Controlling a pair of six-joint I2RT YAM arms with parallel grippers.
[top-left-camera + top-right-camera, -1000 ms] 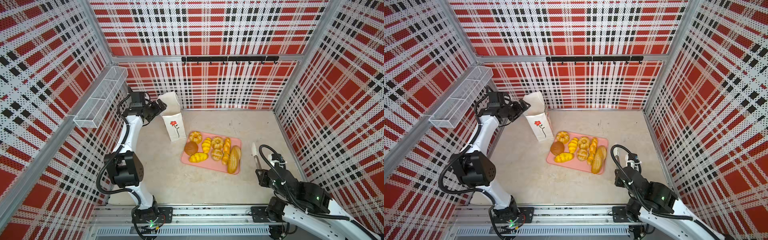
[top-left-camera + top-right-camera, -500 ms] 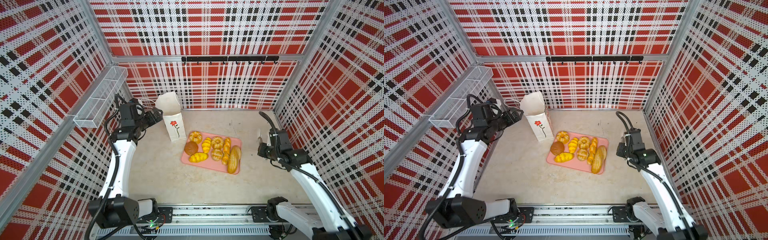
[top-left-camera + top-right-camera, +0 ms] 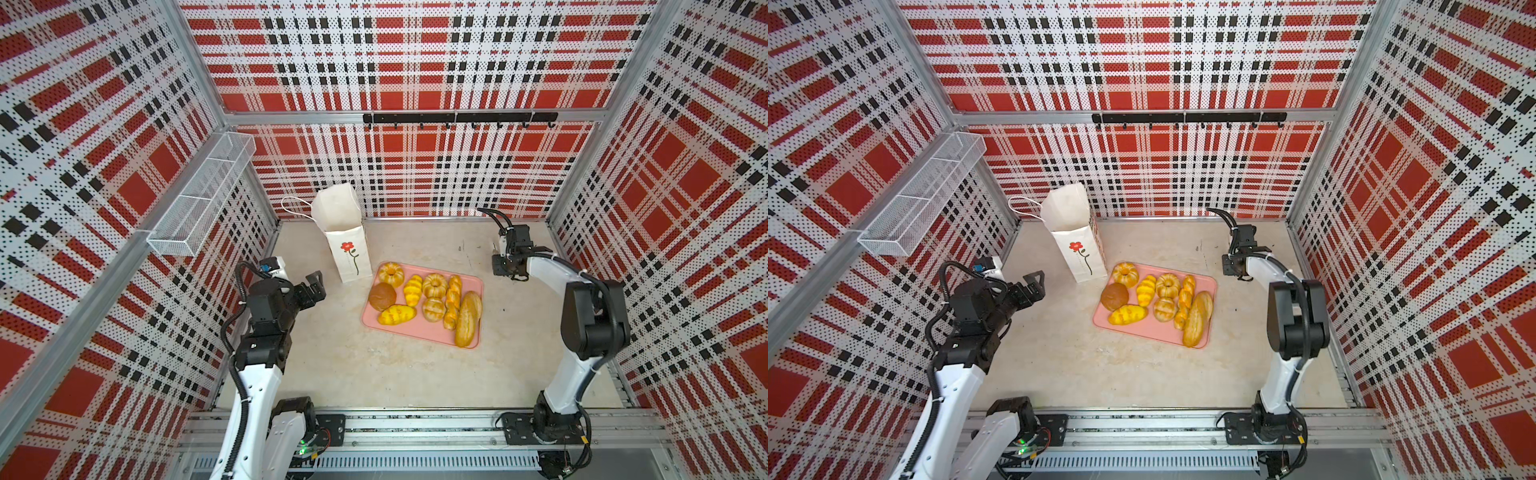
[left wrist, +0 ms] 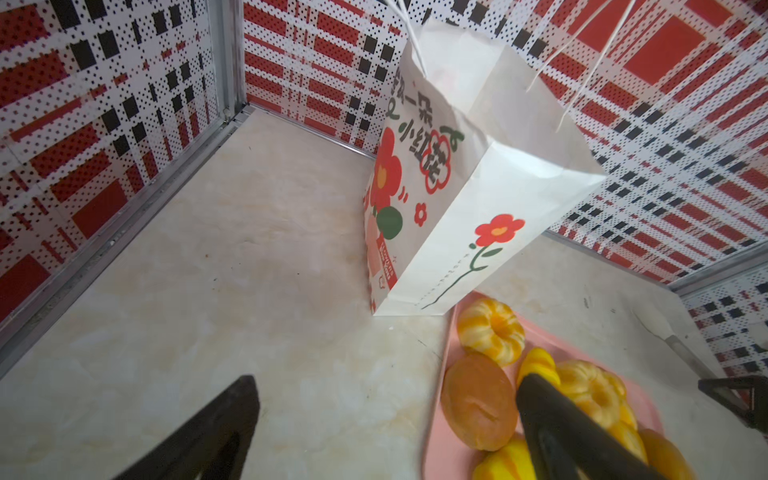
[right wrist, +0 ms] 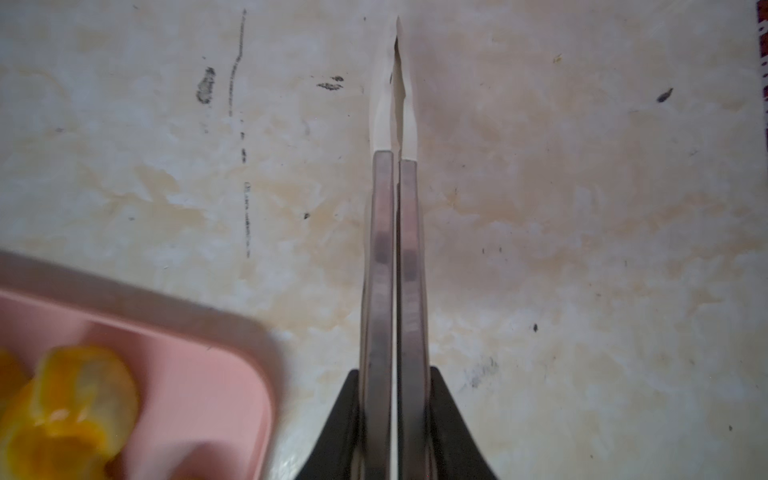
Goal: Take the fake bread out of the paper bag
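Note:
The paper bag [image 3: 347, 253] [image 3: 1077, 253] stands upright at the back left, white with red flowers; in the left wrist view the paper bag [image 4: 478, 187] shows its lettered side. Its inside is hidden. Several pieces of fake bread [image 3: 432, 297] [image 3: 1165, 305] lie on a pink tray [image 3: 419, 336], among them a dark brown bun [image 4: 478, 403]. My left gripper [image 3: 316, 286] [image 4: 386, 386] hangs open and empty, left of the bag and apart from it. My right gripper [image 3: 500, 268] [image 5: 395, 415] is shut on metal tongs [image 5: 395, 249], right of the tray's far corner.
A wire basket [image 3: 199, 199] is fixed to the left wall and a black hook rail [image 3: 457, 118] runs along the back wall. Plaid walls close in three sides. The tray's rim [image 5: 232, 328] lies close beside the tongs.
My left gripper has drawn back from the bag's top toward the front left. My right arm has swung from the front up to the tray's far right corner, tongs still held.

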